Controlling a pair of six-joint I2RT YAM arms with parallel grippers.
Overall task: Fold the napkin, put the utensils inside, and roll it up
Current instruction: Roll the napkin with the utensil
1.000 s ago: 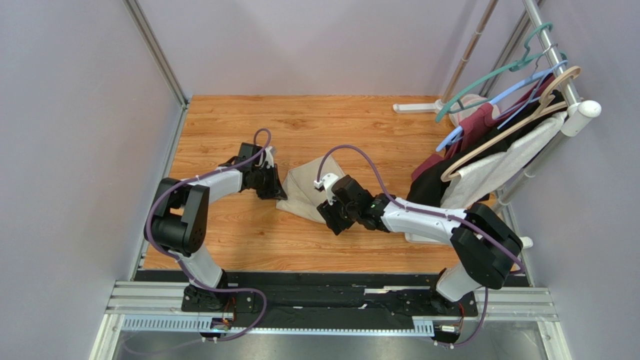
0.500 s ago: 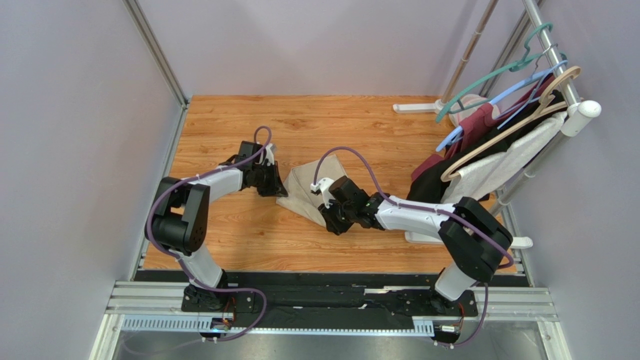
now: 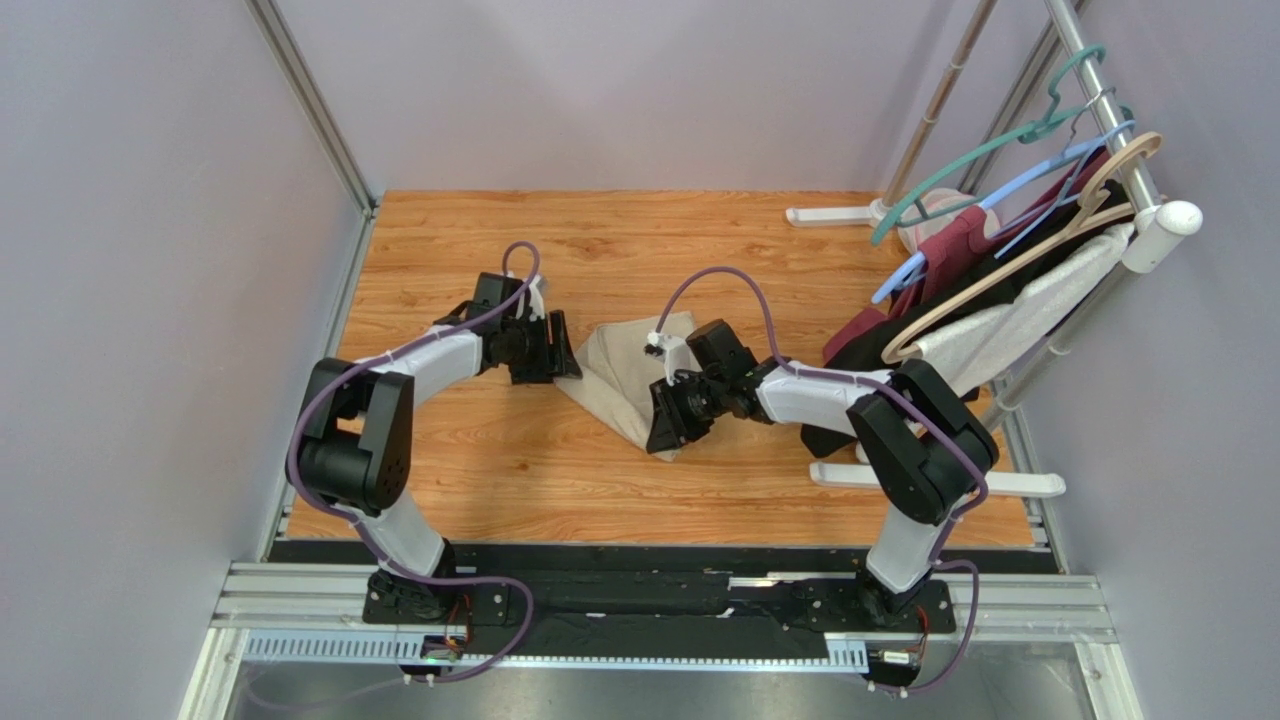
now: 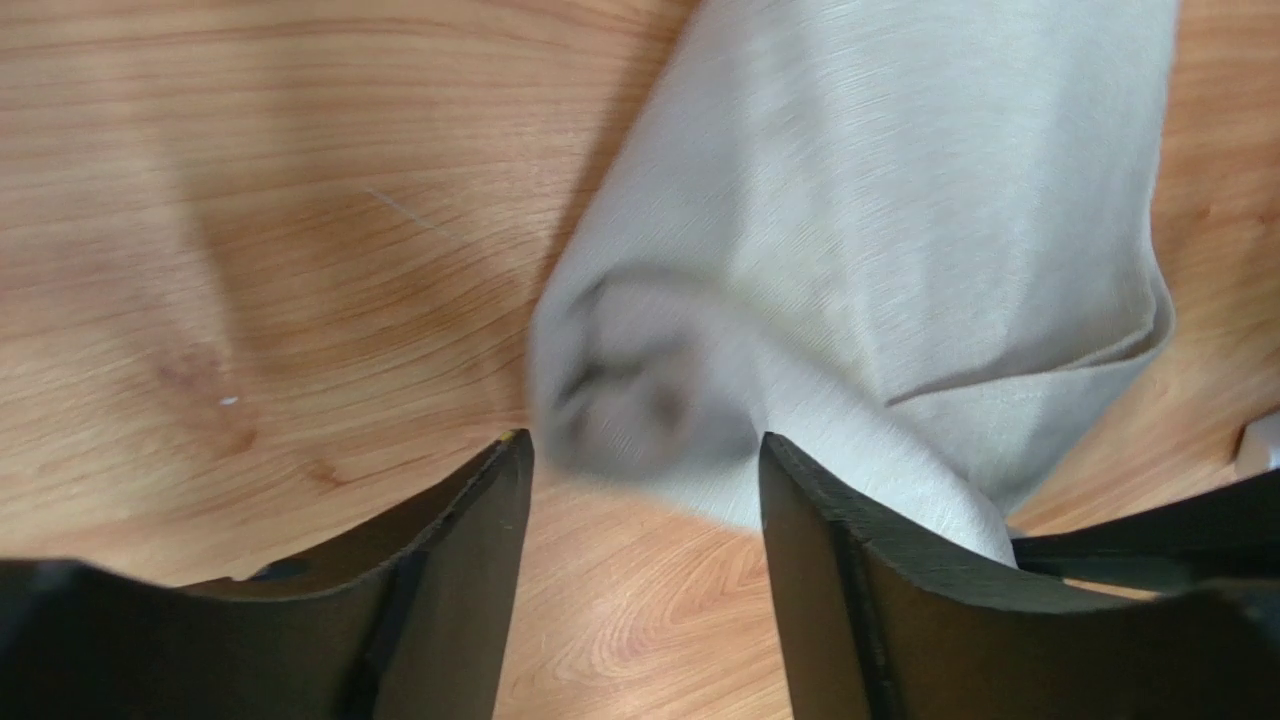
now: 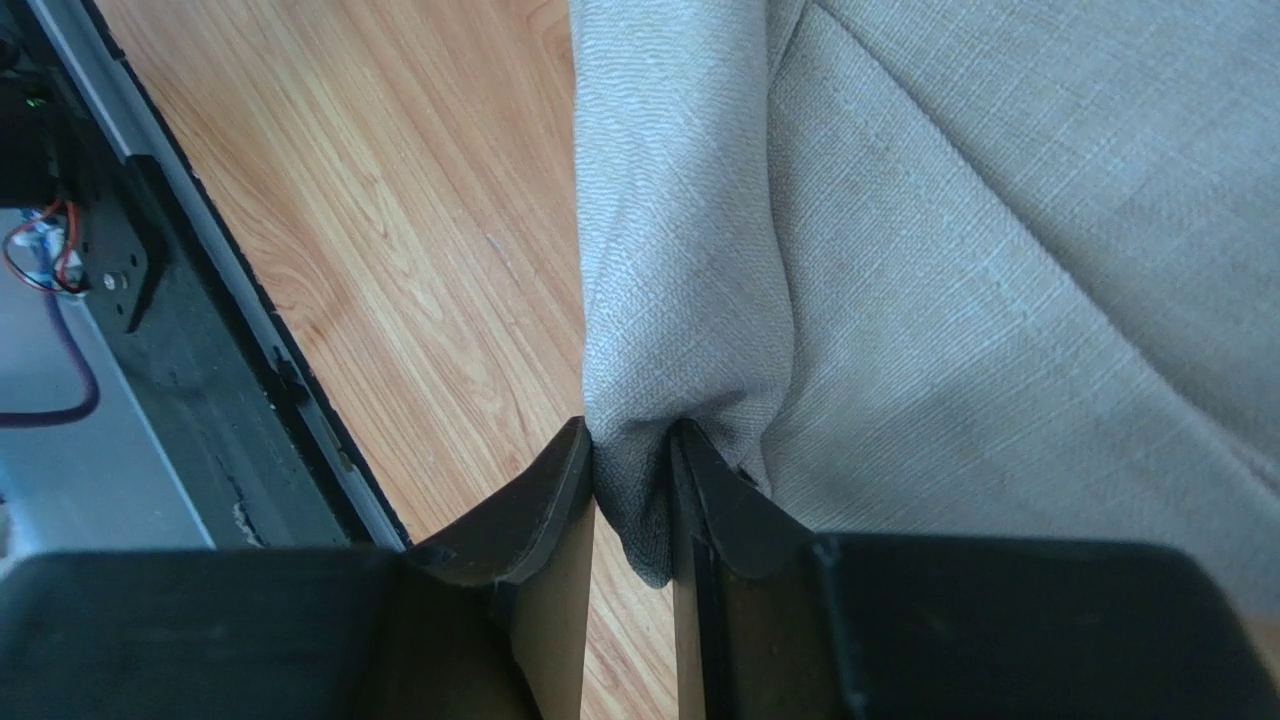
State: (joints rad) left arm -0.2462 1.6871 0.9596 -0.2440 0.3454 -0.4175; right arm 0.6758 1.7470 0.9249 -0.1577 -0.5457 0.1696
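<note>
The beige napkin lies folded, mostly flat, in the middle of the wooden table. My left gripper is at its left end with jaws open; in the left wrist view the folded end of the napkin sits just ahead of the gripper, free of the fingers. My right gripper is shut on the napkin's near right end; the right wrist view shows a fold of the napkin pinched in the gripper. The utensils are out of view.
A clothes rack with hangers and maroon, white and dark garments stands at the right edge, its white foot beside the right arm. Grey walls close in the left and back. A black rail runs along the near edge.
My left gripper has opened and let go of the napkin's left end. My right gripper has moved in toward the napkin and shut on its near end.
</note>
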